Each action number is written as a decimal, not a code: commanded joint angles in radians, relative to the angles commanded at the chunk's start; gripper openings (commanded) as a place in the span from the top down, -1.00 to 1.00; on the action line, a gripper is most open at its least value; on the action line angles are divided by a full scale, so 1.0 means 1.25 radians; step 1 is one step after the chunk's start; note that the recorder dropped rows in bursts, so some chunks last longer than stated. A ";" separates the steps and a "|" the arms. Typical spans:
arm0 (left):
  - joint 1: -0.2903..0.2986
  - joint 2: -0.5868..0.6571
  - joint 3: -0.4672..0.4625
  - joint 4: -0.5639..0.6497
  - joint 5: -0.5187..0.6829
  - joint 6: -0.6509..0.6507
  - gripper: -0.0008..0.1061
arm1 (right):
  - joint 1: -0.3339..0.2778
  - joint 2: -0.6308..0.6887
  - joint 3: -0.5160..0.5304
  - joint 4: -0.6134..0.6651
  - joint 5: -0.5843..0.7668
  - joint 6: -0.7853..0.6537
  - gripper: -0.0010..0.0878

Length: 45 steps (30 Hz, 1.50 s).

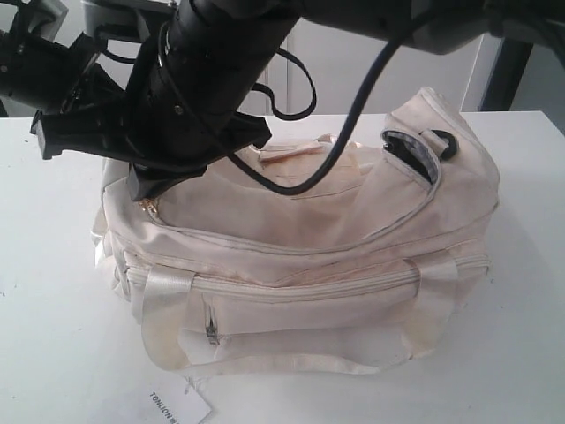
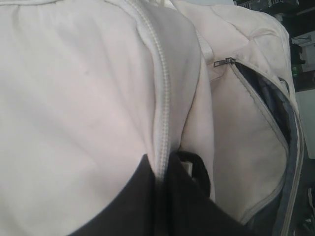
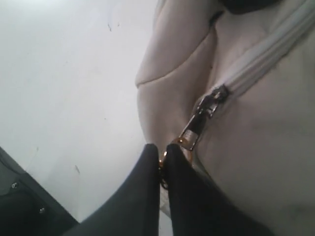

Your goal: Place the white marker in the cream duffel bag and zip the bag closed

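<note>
Now the right gripper (image 3: 161, 156) is pinching its black fingers (image 3: 140, 196) shut on the gold ring (image 3: 179, 144) of the dark metal zip pull (image 3: 201, 120) at one end of the large cream fabric duffel bag (image 1: 300, 230); the left gripper (image 2: 165, 189) is clamping the bag's closed zip seam (image 2: 161, 98) between its tightly closed fingers.

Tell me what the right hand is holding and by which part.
The right hand is shut on the zip pull of the cream duffel bag, pinching the gold ring at its end.
</note>
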<state>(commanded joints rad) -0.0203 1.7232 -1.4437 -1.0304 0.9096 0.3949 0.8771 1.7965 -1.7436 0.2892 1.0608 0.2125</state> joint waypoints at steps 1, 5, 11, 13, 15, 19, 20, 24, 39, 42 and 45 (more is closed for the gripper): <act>0.000 0.000 0.000 0.000 0.000 0.000 0.99 | 0.000 0.000 0.000 0.000 0.013 -0.008 0.98; 0.000 0.000 0.000 0.000 0.000 0.000 0.99 | 0.000 0.000 0.000 0.008 0.067 -0.038 0.98; 0.000 0.000 0.000 0.028 0.000 0.007 0.99 | 0.000 0.000 0.000 0.012 0.123 -0.066 0.98; 0.000 0.000 0.000 0.051 0.000 0.013 0.99 | 0.000 -0.001 0.000 0.008 0.121 -0.068 0.98; 0.000 0.000 0.000 0.074 0.000 0.022 0.99 | 0.000 -0.002 0.000 0.006 0.117 -0.068 0.98; 0.000 0.000 0.000 0.123 -0.004 0.024 0.99 | -0.001 -0.007 0.000 -0.016 0.110 -0.068 0.98; 0.000 0.000 0.000 0.142 -0.005 0.024 0.99 | -0.001 -0.008 0.000 -0.027 0.106 -0.066 0.98; 0.000 0.000 0.000 0.187 -0.024 0.024 0.99 | -0.001 -0.012 0.000 -0.071 0.088 -0.063 0.98; -0.002 0.000 0.000 0.162 -0.055 0.022 0.64 | -0.001 -0.006 0.000 -0.108 0.029 -0.063 0.98; -0.002 -0.002 0.000 0.162 -0.048 0.022 0.12 | -0.001 0.001 0.000 -0.108 0.013 -0.063 0.98; -0.002 -0.002 0.000 0.168 -0.037 0.022 0.01 | -0.001 0.014 0.000 -0.108 0.012 -0.063 0.98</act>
<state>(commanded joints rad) -0.0223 1.7213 -1.4437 -0.8199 0.8639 0.4229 0.8753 1.8136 -1.7436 0.1547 1.0756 0.1341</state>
